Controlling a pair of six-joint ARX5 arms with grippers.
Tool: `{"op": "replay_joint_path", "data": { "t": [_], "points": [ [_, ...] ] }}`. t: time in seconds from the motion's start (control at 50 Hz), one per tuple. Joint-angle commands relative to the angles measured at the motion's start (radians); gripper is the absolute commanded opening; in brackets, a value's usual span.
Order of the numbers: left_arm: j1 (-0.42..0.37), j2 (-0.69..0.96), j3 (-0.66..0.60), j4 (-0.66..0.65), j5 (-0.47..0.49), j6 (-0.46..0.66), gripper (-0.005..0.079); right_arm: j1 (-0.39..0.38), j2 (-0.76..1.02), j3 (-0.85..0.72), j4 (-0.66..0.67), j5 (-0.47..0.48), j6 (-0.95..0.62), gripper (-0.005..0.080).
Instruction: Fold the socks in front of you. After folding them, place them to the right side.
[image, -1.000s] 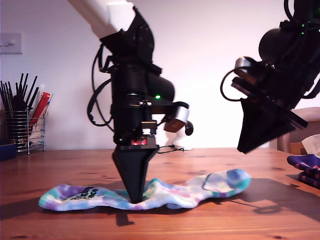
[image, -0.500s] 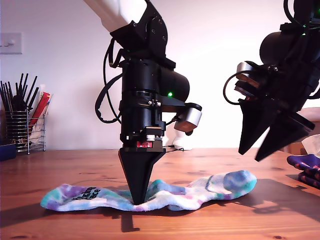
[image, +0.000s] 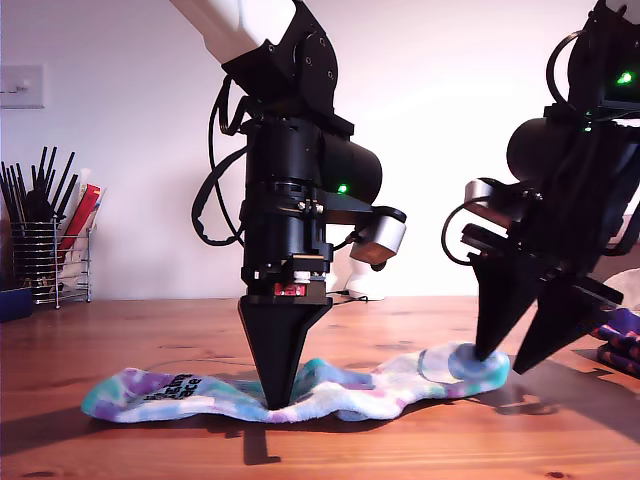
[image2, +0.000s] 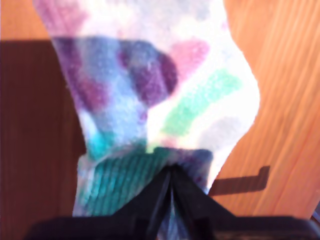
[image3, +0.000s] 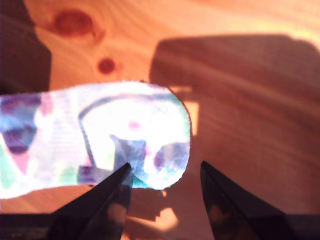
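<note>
A tie-dye sock (image: 300, 388) is seen stretched flat across the worktop (image: 120, 340), pinched mid-length by the closed jaws of my first gripper (image: 279, 400). My second gripper (image: 503, 362) is held open astride the toe. A dark sock (image: 615, 335) is cut off at the exterior view's right edge, unseen from either wrist.

A home setting is suggested: a knotty wooden table (image: 120, 340) is set against a plain white wall (image: 110, 150) fitted with a light switch (image: 22, 87), and a wire utensil holder (image: 45, 262) filled with chopsticks (image: 35, 185) is seen at the exterior view's left.
</note>
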Motion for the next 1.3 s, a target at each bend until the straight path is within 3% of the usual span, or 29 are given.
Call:
{"op": "replay_joint_path", "data": {
  "t": [0.0, 0.44, 0.64, 1.0, 1.28],
  "points": [
    [-0.010, 0.084, -0.060, 0.037, -0.002, 0.005, -0.0024, 0.009, 0.036, 0.003, 0.015, -0.018, -0.002, 0.0388],
    [-0.011, 0.084, -0.060, 0.037, -0.002, 0.005, -0.0024, 0.018, 0.054, 0.003, 0.068, -0.103, 0.002, 0.0361],
    [-0.010, 0.083, -0.060, 0.050, 0.009, 0.004, -0.0024, 0.024, 0.054, 0.003, 0.071, -0.097, 0.002, -0.0020],
    [0.003, -0.010, -0.060, 0.222, 0.141, -0.029, -0.0024, 0.024, 0.054, 0.003, 0.071, -0.043, 0.010, -0.0012],
    [0.045, -0.084, -0.060, 0.161, 0.186, -0.049, -0.0024, 0.029, 0.054, 0.003, 0.071, 0.009, 0.008, -0.0012]
  ]
}}
